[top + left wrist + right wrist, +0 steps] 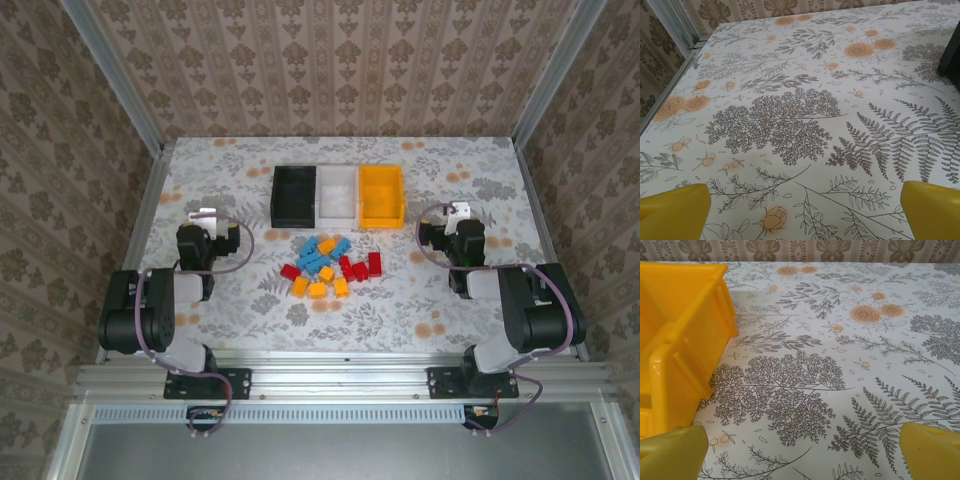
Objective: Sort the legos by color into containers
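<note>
Legos (pixel 328 266) in a loose heap at mid-table, just on the near side of the bins (pixel 338 172), touching none of them. Blues (pixel 316 252) bunched at the far side of the heap with one yellow piece tucked among them. Reds (pixel 360 267) mostly on the right, plus a lone one out on the left edge. Yellows (pixel 322 289) strung along the near side. Beyond, three containers in a tight row, walls side by side: black bin (pixel 295 195) on the left, white bin (pixel 338 192) in the middle, yellow bin (pixel 381 195) on the right. Floral table (pixel 240 320) underneath it all.

Over to the left gripper (pixel 205 218): sits well left of the heap, about level with the near end of the black bin, aimed away from its base. Seen from its wrist, yellow fingers (pixel 672 212) spread wide, one in each lower corner, printed ferns of the table showing between them, gripping no brick.

Now the right gripper (pixel 459 212): mirrors it on the other side, well right of the heap, near the yellow bin's near right corner. Seen from its wrist, fingers (pixel 930 452) wide apart too, one low left, one low right, bare table between. Yellow bin looms at the left of that view, right beside the left finger; touching or apart, cannot tell. Both arms folded low, elbows back toward the bases at the near edge.
</note>
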`<state>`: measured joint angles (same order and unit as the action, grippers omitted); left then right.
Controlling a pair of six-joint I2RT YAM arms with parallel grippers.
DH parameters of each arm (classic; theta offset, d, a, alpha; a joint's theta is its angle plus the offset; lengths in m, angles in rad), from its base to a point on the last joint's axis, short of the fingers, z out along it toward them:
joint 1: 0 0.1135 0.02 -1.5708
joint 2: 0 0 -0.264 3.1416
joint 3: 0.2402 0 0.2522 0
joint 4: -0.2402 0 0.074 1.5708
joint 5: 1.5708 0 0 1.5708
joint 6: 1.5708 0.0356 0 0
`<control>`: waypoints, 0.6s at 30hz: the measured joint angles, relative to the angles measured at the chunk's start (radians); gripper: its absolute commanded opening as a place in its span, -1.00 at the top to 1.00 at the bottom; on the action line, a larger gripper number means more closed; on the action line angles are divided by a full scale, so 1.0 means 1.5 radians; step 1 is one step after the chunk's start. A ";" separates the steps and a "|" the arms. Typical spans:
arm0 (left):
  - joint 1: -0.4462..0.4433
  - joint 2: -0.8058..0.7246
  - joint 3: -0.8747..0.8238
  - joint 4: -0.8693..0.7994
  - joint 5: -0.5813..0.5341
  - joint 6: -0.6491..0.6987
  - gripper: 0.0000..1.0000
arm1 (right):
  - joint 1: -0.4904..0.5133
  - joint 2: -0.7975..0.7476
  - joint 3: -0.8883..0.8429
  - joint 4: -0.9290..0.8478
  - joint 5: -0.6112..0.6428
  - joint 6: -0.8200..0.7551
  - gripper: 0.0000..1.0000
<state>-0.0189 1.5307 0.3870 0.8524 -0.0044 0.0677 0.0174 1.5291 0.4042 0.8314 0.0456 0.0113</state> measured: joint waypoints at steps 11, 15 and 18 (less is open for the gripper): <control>-0.041 -0.223 0.043 -0.184 -0.060 0.000 -1.00 | 0.049 -0.083 0.096 -0.178 0.076 -0.009 -1.00; -0.072 -0.358 0.095 -0.276 -0.089 -0.023 -1.00 | 0.173 -0.171 0.183 -0.291 0.144 -0.041 -1.00; -0.077 -0.429 0.129 -0.362 -0.105 -0.077 -1.00 | 0.212 -0.191 0.312 -0.423 0.145 -0.003 -1.00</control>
<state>-0.1345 0.8875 0.5812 0.3088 -0.1623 -0.0475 0.3359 1.2423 0.8719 0.1967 0.2630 0.0071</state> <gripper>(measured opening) 0.997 0.999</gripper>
